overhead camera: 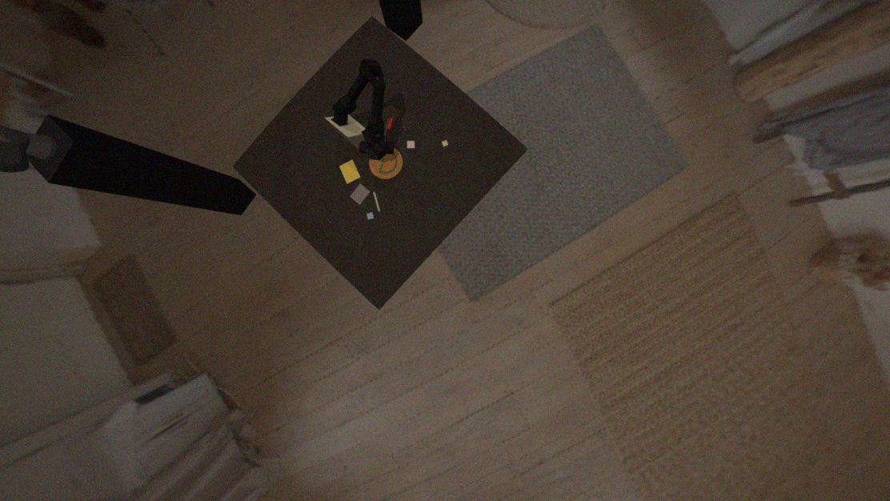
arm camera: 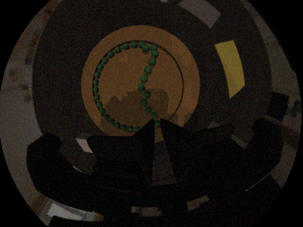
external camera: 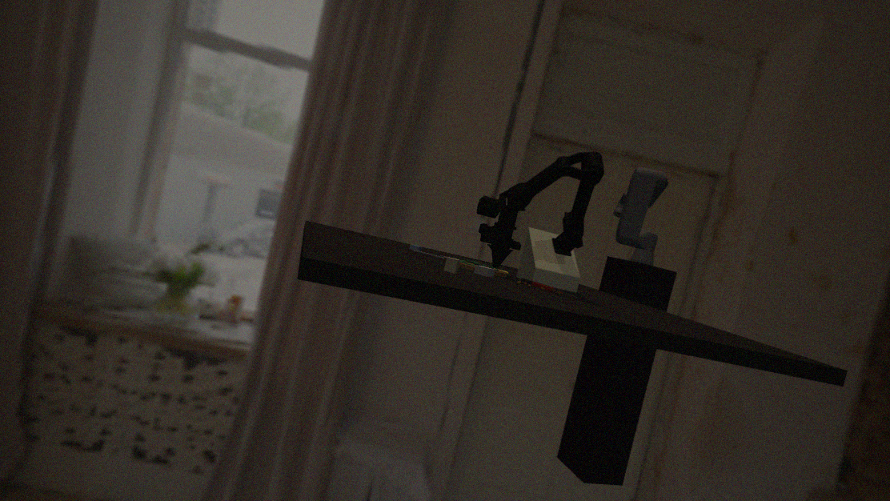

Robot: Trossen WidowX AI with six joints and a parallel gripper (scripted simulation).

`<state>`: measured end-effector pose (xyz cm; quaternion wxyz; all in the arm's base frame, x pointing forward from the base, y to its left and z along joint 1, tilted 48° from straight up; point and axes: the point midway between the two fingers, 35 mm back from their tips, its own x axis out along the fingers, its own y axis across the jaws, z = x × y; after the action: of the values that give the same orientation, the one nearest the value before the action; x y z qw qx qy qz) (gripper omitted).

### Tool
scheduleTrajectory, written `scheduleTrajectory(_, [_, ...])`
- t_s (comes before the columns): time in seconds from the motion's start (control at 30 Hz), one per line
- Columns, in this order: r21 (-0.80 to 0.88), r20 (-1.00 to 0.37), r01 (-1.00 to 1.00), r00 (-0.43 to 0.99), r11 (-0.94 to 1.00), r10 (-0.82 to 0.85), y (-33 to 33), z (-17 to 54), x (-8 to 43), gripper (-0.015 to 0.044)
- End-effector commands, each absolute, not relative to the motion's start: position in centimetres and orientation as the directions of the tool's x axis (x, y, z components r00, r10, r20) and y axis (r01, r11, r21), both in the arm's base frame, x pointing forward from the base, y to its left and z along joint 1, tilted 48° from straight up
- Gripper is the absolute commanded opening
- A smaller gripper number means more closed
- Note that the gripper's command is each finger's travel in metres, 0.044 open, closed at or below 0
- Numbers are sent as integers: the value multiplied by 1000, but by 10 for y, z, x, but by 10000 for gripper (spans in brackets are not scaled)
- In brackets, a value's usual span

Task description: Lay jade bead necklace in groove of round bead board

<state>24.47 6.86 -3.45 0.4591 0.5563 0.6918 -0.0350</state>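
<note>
The round orange-brown bead board (overhead camera: 373, 170) (arm camera: 193, 84) lies on the dark table. The green jade bead necklace (arm camera: 144, 78) lies on it. In the wrist view its left side follows the groove from the top round to the bottom. Its other side bends inward and runs in a wavy line down the board's middle, and the groove's right arc shows bare. My gripper (arm camera: 156, 121) (external camera: 496, 264) points down at the board's near edge, shut on a bead of the necklace at the bottom. The fingertips partly hide the beads there.
A yellow block (overhead camera: 349, 171) (arm camera: 233, 69) and a grey-brown square (overhead camera: 359, 194) (arm camera: 201, 12) lie beside the board. A pale stick (overhead camera: 376, 201), a small bluish block (overhead camera: 370, 215), a pinkish block (overhead camera: 410, 144) and a red piece (overhead camera: 390, 122) lie around. A cream wedge (external camera: 553, 274) stands near the arm's base.
</note>
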Motion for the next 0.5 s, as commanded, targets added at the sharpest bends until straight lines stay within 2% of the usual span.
scheduleTrajectory(0.0, [463,-674,801,39,380,738,66,-37,237,0])
scheduleTrajectory(0.47, [462,-673,801,39,380,738,68,-42,234,0])
